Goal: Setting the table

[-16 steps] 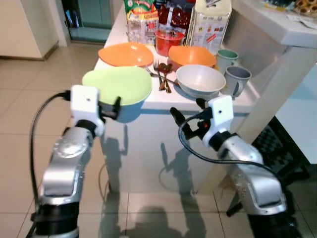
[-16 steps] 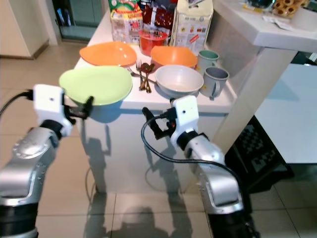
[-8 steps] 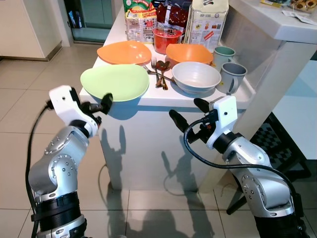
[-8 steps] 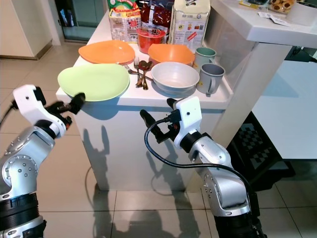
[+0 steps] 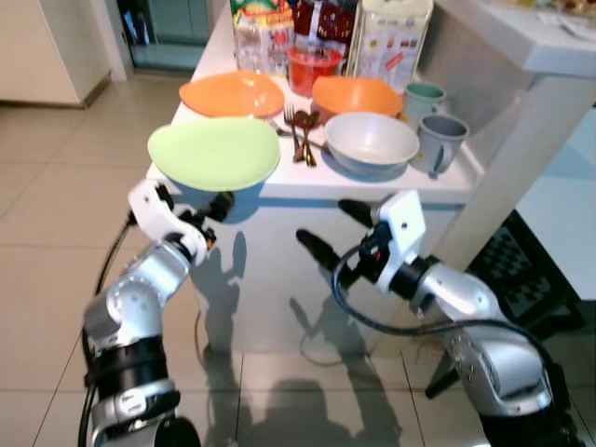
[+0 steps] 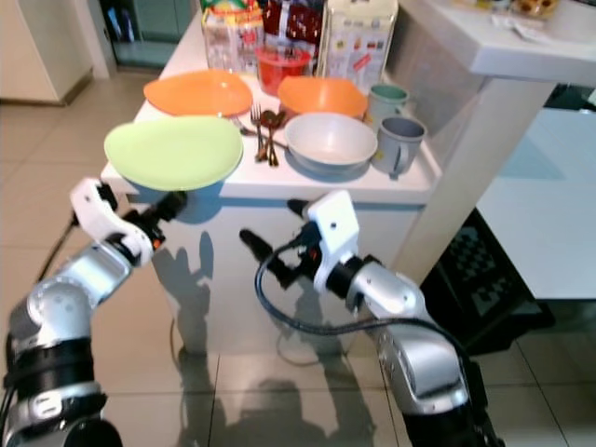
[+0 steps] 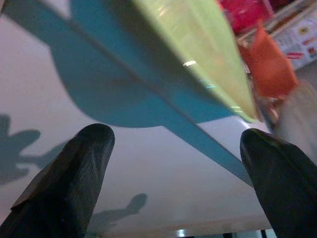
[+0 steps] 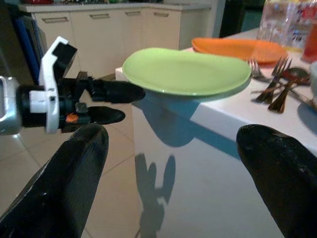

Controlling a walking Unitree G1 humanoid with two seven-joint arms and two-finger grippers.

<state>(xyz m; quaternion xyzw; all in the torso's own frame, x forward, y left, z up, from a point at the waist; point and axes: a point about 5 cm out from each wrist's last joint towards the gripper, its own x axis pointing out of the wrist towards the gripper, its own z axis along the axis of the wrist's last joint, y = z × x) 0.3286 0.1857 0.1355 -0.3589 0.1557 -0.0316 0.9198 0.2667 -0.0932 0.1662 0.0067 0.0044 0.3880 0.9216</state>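
My left claw (image 5: pixel 216 207) sits just below the near-left corner of the white surface (image 5: pixel 372 186), fingers spread apart and holding nothing. Directly above it is the green plate (image 5: pixel 214 152): round, shallow, pale lime, glossy, with its near rim overhanging the surface edge. From the left wrist view the plate (image 7: pixel 198 54) shows its underside and casts a dark shadow on the surface's side panel; I cannot tell for certain whether a finger touches the rim.

My right claw (image 5: pixel 331 228) hangs in front of the surface's near edge, above the level of its top, fingers wide apart and empty. Its wrist view looks across at the left claw (image 8: pixel 106 101) and the plate (image 8: pixel 188 69).

Behind the green plate lies an orange plate (image 5: pixel 233 93). To its right are forks and spoons (image 5: pixel 303 135), then a white bowl (image 5: pixel 372 142) with an orange bowl (image 5: pixel 358 95) behind it. Two mugs (image 5: pixel 438 140) stand at the right edge. A red cup (image 5: pixel 310 67) and food cartons (image 5: pixel 391 37) line the back.

Both silver arms are bent, forearms raised toward the surface.
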